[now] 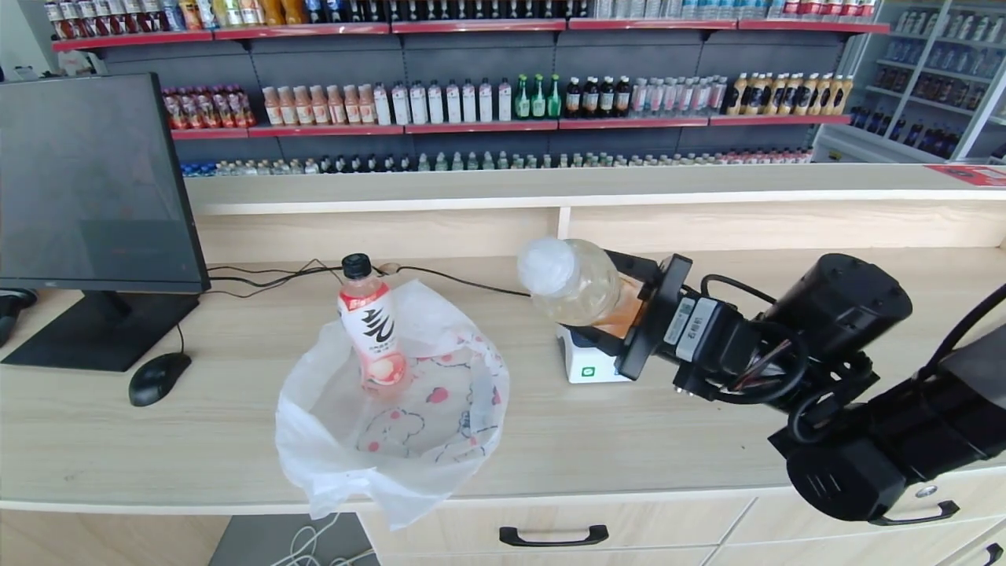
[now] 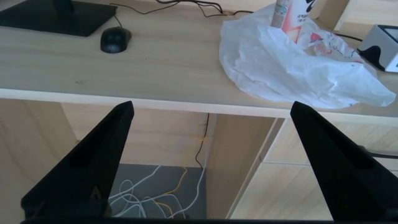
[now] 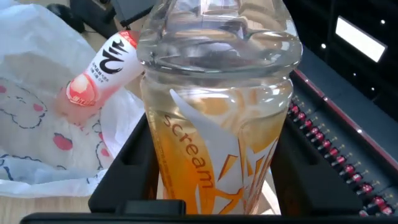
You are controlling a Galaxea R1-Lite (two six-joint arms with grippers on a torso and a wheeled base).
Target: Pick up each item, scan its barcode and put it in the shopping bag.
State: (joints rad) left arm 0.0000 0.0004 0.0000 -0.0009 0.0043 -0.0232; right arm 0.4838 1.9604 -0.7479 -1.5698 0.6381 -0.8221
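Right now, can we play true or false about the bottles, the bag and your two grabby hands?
1. The right gripper holds a clear bottle with an orange label. True.
2. The shopping bag has nothing in it. False: a pink bottle stands upright inside it.
3. The clear bottle is held just above the white scanner. True.
4. The left gripper is squeezing the mouse. False: it is open and empty, and the mouse lies on the counter beside the monitor.
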